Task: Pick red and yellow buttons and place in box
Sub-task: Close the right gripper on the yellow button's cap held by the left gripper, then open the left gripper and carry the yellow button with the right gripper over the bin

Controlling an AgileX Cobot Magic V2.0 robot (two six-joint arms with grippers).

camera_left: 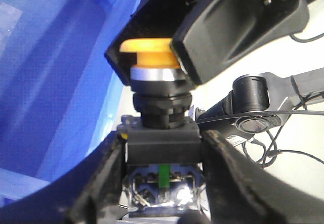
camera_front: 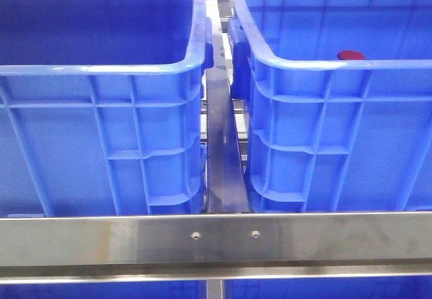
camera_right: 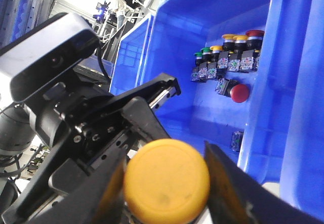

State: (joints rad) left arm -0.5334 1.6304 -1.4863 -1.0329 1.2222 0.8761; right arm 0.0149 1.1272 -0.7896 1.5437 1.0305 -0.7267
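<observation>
Handover in mid-air, above counter level.

- Yellow button [camera_left: 152,57]: held off the ground, between both arms, next to a blue crate wall. Not in any crate yet.
- Left gripper [camera_left: 163,155]: narrow, fingers [camera_left: 101,183] clamped on the black switch block under the cap. Gripping low leaves the cap free for the other arm.
- Right gripper [camera_right: 164,158]: comes in from the cap end and its fingers flank the yellow dome. They look closed on it, with contact plain on one side and very close on the other.
- So both arms hold one part. Likely reason: it is being passed across to the arm that can reach the target crate.
- Right crate [camera_front: 324,63]: a red cap [camera_front: 351,55] shows just over the near rim. The right wrist view shows a crate with a row of buttons [camera_right: 228,52] along the far wall, plus a loose red button [camera_right: 239,92] lying on its side.
- Left crate [camera_front: 101,69]: only its upper inside walls are visible and they show nothing. Cannot tell which crate is the destination.
- Risk: if the left gripper releases before the right one grips firmly, the smooth dome could slip.
</observation>
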